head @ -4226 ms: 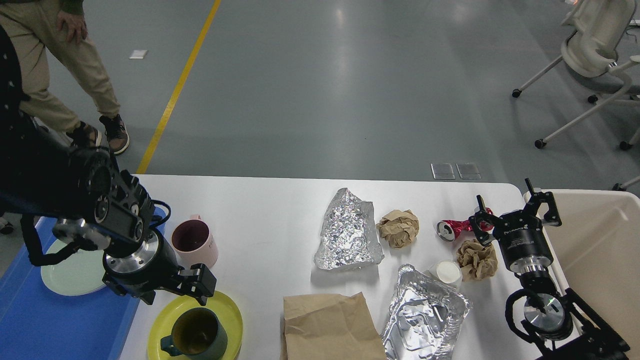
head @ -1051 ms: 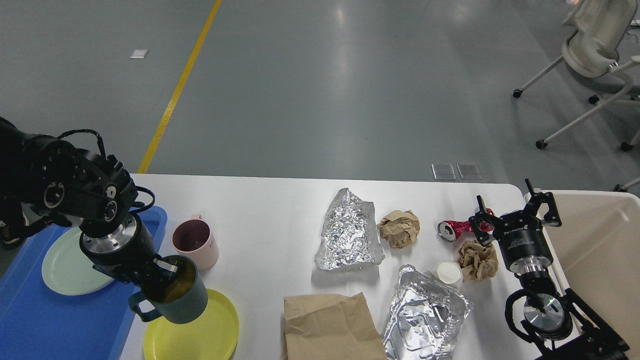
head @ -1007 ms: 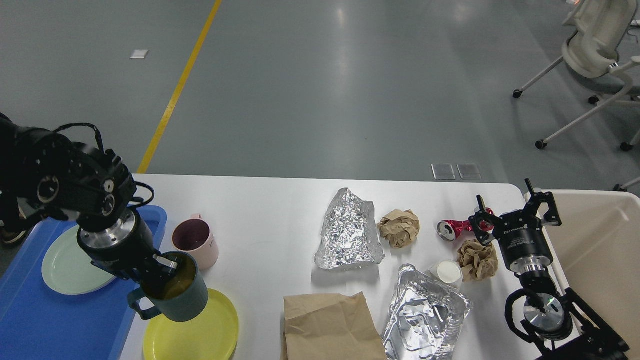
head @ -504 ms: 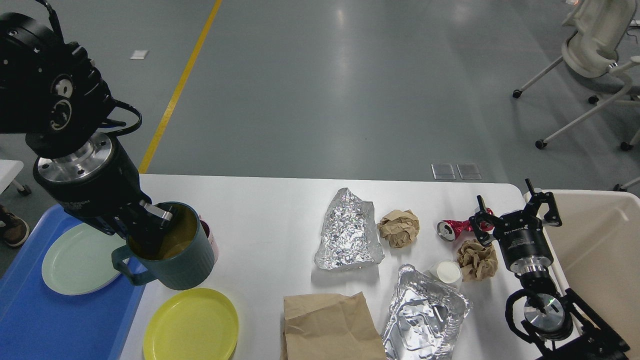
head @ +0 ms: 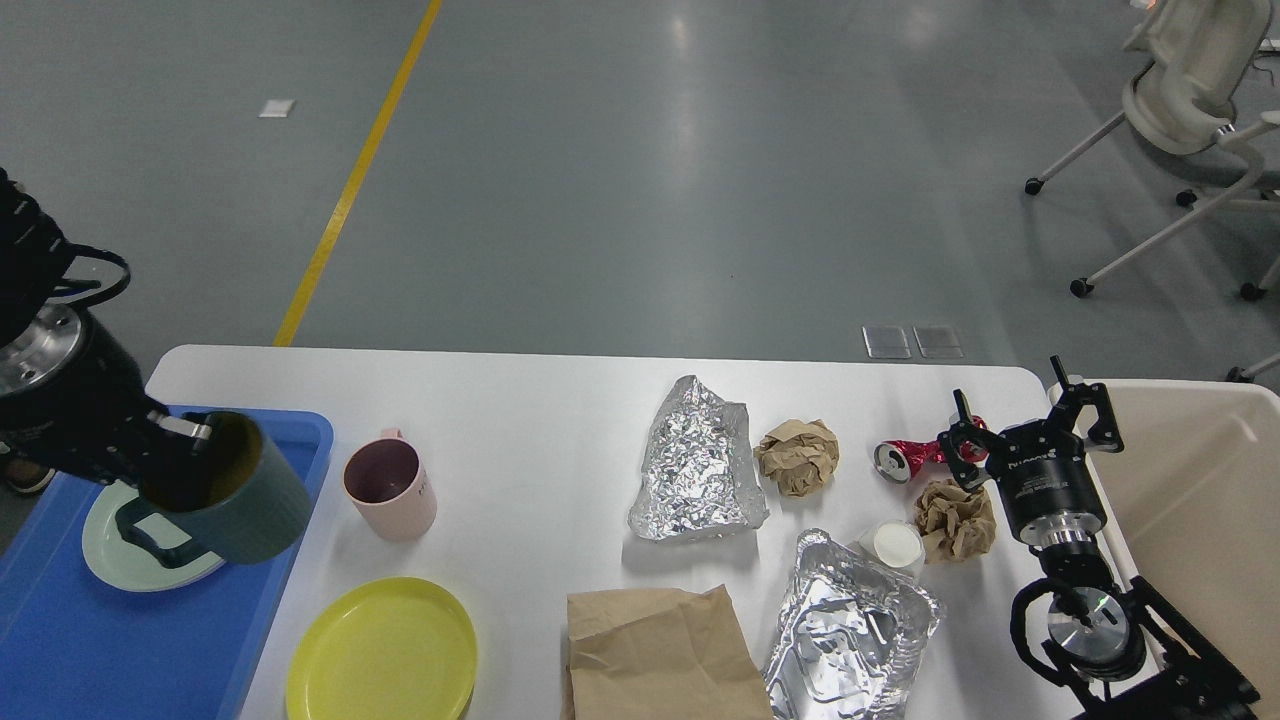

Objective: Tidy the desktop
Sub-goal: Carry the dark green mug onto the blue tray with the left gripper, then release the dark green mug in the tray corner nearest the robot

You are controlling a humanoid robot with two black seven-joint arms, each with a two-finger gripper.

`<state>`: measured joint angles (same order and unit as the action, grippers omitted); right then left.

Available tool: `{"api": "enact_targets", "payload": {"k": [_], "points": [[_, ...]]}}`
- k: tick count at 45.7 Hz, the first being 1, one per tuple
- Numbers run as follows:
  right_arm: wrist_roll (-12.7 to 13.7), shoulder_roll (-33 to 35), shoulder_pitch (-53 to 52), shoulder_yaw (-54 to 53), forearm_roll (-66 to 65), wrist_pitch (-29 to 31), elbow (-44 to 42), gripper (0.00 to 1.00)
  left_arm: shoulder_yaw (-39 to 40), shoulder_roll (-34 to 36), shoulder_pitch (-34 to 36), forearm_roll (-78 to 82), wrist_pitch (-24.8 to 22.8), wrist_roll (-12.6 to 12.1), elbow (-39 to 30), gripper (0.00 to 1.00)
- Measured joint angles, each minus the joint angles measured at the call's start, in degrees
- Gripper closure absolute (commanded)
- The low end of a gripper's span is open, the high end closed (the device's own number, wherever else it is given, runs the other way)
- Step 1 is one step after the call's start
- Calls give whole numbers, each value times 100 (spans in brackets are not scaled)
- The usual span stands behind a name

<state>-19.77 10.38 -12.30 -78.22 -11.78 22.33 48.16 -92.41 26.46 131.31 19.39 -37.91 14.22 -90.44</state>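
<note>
The white desktop (head: pixel 520 420) holds dishes on the left and rubbish on the right. My left gripper (head: pixel 175 452) is shut on the rim of a dark teal mug (head: pixel 235 495) and holds it in the air over the blue tray (head: pixel 120 640), above a pale green plate (head: pixel 130 560). A pink mug (head: pixel 390 487) and a yellow plate (head: pixel 382 652) stand on the desktop beside the tray. My right gripper (head: pixel 1030 420) is open and empty at the right edge, beside a crushed red can (head: pixel 905 458).
Crumpled foil (head: pixel 697 462), a foil tray (head: pixel 850 625), a brown paper bag (head: pixel 662 655), two brown paper balls (head: pixel 797 455) (head: pixel 953 518) and a white cup (head: pixel 893 547) lie on the right half. A beige bin (head: pixel 1190 500) stands right of the table. An office chair (head: pixel 1190 90) is far right.
My left gripper lifted the teal mug off the yellow plate and carried it left, over the blue tray. The right arm has not moved. The person at the far left is now mostly out of view.
</note>
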Motion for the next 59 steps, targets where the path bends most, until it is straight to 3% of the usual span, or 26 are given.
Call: {"api": "enact_targets", "payload": {"k": [12,18,20,28,42,59], "points": [[0,0,0,0,0,0,0,0,306,1742,-1643,1124,-6,147,1739,100],[0,0,0,0,0,0,1,0,733,2411,-2590,1683,-6,661,2675,99],[0,0,0,0,0,0,1,0,1054,2625,-3230,1867,-6,987,3233,99],[0,0,-1,0,0,0,2,0,1920,2723,-4693,1958,-5,1267,4315,99],[0,0,-1,0,0,-1,1,0,3158,2714,-6429,1962,-39,1190,5630,100],[0,0,-1,0,0,-1,-9,0,4000,2516,-7249,1869,111,370,6007,99]]}}
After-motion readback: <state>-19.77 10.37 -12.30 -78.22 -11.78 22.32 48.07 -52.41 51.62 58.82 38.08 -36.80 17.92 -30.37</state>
